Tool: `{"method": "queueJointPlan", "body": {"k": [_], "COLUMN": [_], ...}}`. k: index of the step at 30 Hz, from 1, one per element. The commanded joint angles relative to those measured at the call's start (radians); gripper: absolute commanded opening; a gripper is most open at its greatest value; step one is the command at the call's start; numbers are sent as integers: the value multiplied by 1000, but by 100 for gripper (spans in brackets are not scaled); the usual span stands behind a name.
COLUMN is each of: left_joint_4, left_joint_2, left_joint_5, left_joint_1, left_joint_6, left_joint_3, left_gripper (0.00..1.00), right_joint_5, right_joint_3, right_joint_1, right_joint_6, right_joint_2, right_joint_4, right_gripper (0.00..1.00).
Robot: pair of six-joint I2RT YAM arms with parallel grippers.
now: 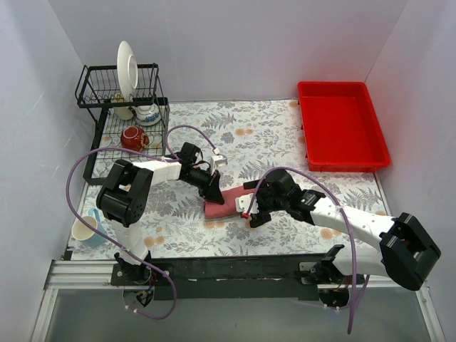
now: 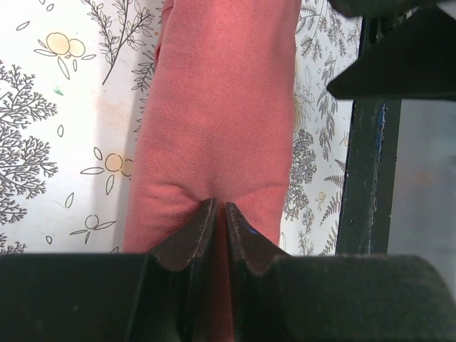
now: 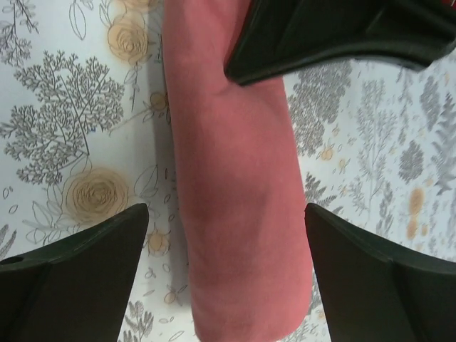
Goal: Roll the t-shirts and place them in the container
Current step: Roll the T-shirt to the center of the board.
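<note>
As the rolled salmon-pink t-shirt lies mid-table on the floral tablecloth, we see the left gripper, fingers pressed together, pinching one end of the roll. The right gripper hovers, fingers spread wide, astride the other end.

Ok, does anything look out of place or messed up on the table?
Nothing stands out. The t-shirt lies as a tight roll on the table, with the left gripper pinching its fabric and the right gripper open astride it. Nothing is spilled.
</note>
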Motion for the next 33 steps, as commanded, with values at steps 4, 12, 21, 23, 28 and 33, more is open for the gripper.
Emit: {"method": "queueJointPlan", "body": {"k": [4, 12, 21, 23, 28, 33], "left_joint_4": [-15, -35, -92, -101, -139, -565], "left_joint_2": [61, 103, 152, 167, 212, 422], "left_joint_5": [-49, -8, 19, 23, 34, 84], "left_joint_1": [-6, -4, 1, 4, 16, 68], "left_joint_6": [13, 3, 23, 26, 44, 161], "left_joint_3": [-4, 27, 63, 77, 151, 497], "left_gripper": [12, 12, 12, 12, 11, 13], "right_joint_5": [22, 35, 43, 40, -1, -52], "right_joint_3": [-5, -24, -57, -49, -14, 141], "right_joint_1": [47, 47, 41, 32, -7, -59], "right_joint_6": [-46, -126, -241, -252, -313, -333], "right_joint_2": [69, 191, 310, 335, 411, 496], "right_joint_4": [171, 243, 324, 321, 243, 74], "right_gripper": [94, 89, 81, 77, 58, 9]}}
